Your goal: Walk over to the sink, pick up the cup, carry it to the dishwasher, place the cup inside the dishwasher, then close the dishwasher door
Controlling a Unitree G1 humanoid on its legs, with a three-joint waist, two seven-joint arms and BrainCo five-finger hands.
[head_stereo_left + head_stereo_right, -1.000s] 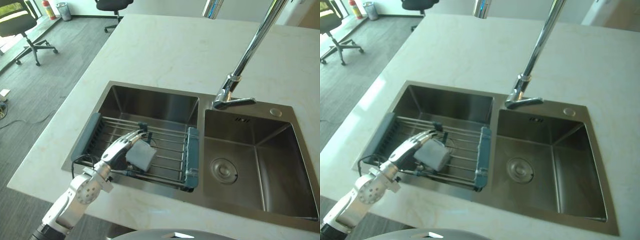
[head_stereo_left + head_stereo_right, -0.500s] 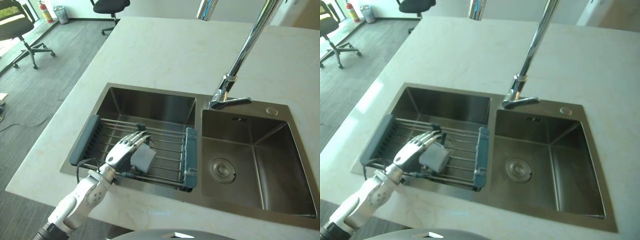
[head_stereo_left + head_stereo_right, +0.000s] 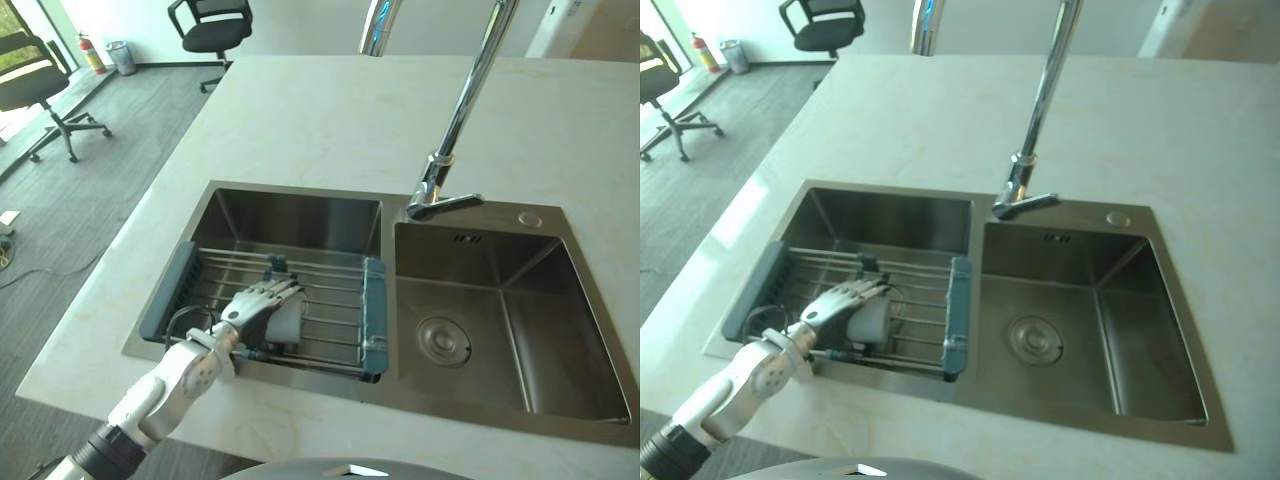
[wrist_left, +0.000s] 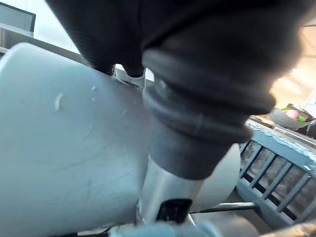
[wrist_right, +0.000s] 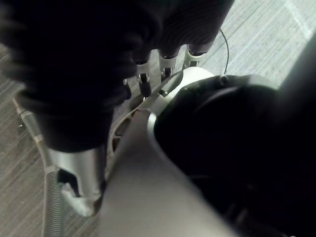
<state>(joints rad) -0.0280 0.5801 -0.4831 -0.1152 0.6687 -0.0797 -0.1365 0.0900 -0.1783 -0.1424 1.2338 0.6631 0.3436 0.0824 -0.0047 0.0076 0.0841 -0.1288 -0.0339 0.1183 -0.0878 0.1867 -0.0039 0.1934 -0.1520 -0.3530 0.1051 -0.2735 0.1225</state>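
A pale grey cup (image 3: 289,319) lies on its side on the wire drying rack (image 3: 372,318) in the left basin of the sink (image 3: 300,208). My left hand (image 3: 254,301) comes in from the lower left and lies over the cup, fingers draped across its top. In the left wrist view the cup (image 4: 64,148) sits right against the palm, the thumb (image 4: 197,148) pressed along its side and the fingertips (image 4: 114,68) curled over its far edge. My right hand (image 5: 167,61) hangs over grey carpet with relaxed fingers, holding nothing.
A tall chrome faucet (image 3: 452,150) rises between the two basins. The right basin (image 3: 560,330) holds just a drain (image 3: 443,340). Pale stone countertop (image 3: 300,110) surrounds the sink. Office chairs (image 3: 212,18) stand on the carpet at the far left.
The camera has shifted, sliding the sink down in view. My left hand has reached further over the cup and its fingers have closed down on it.
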